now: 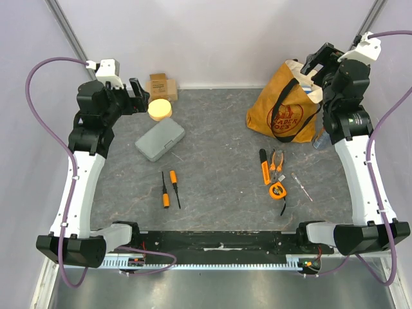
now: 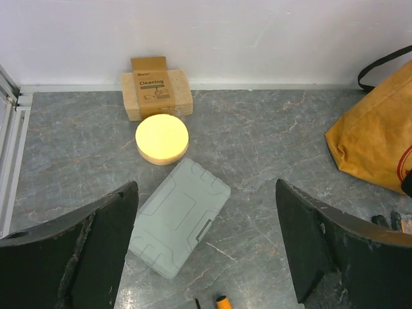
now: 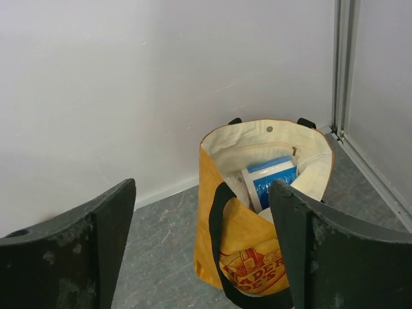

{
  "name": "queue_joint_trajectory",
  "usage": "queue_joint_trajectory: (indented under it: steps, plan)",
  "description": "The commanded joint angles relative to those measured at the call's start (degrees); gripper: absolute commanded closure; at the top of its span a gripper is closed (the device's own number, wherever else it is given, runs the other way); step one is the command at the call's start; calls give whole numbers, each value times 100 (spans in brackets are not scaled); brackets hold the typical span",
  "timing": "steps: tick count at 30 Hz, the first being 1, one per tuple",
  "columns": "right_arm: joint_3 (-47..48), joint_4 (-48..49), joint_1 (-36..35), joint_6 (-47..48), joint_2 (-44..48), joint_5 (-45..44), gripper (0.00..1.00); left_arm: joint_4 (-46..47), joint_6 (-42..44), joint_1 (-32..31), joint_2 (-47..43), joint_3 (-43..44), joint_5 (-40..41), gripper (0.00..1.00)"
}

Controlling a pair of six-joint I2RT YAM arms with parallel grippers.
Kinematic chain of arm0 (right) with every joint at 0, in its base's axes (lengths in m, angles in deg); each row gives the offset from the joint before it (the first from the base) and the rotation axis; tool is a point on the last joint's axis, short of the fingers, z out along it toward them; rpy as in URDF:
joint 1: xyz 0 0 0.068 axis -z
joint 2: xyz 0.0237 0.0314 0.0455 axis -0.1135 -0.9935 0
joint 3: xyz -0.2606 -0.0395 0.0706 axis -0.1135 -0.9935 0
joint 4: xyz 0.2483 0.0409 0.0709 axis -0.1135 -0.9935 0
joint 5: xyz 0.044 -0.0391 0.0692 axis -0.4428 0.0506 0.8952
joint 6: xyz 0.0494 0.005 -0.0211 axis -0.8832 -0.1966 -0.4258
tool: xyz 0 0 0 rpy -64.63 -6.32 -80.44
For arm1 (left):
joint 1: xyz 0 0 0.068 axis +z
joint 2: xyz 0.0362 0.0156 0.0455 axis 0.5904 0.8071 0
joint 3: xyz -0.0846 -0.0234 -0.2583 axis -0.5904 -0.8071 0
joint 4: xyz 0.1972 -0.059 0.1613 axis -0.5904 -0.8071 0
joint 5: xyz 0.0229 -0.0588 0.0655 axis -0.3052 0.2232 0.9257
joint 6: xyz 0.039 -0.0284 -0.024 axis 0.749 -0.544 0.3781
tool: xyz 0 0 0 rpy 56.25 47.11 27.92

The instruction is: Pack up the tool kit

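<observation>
Well, from the top view the case [image 1: 159, 141] lies shut and flat on the left half of the table [image 1: 219, 148], askew, just in front of a round yellow sponge [image 1: 159, 108]. Two screwdrivers [image 1: 168, 188] lie side by side nearer the arm bases. The knife [image 1: 264, 166], pliers [image 1: 278, 159], tape [image 1: 277, 190] and a thin driver [image 1: 302, 187] sit clustered on the right, near the tote [image 1: 283, 112]. The left gripper [image 1: 138, 92] hangs back by the sponge and the right gripper [image 1: 314, 64] over the tote; neither touches anything. On the left wrist view the jaws stand spread wide and empty, with the case lying below between them and a latch showing on one long edge. I judge it stiff, light, smooth plastic that may skid, so I would pinch across its short width, or pin the base while lifting the lid at the latch. The tools look thin and low, so their orange handles are where I would grip. On the right wrist view the jaws are likewise spread, holding nothing, looking into the tote.
</observation>
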Motion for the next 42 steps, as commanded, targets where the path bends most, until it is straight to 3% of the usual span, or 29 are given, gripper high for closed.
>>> queue_joint_trajectory:
  steps: [1, 7, 12, 20, 26, 35, 42]
  plan:
    - [82, 26, 5, 10, 30, 259, 7, 196, 63, -6, -34, -28, -135, 7]
    - [-67, 131, 5, 212, -5, 1522, 2, 205, 2, 3, 97, -406, 127, 4]
    - [-217, 351, -152, 283, -75, 2834, 2, -128, -323, 46, 790, -398, 497, 3]
    - [-734, 237, -1778, 845, -312, 2834, 2, -446, -1009, 503, 2408, -152, -30, 5]
    - [-1245, 193, -2640, 968, -690, 3028, 2, 28, -791, 987, 3225, -231, -678, 6]
    - [-1474, 166, -2983, 1030, -1331, 2949, 2, 574, -95, 1031, 4272, 77, -1743, 7]
    - [-1535, 210, -3010, 732, -1736, 2878, 2, 512, -769, 1040, 4449, -71, -2060, 14]
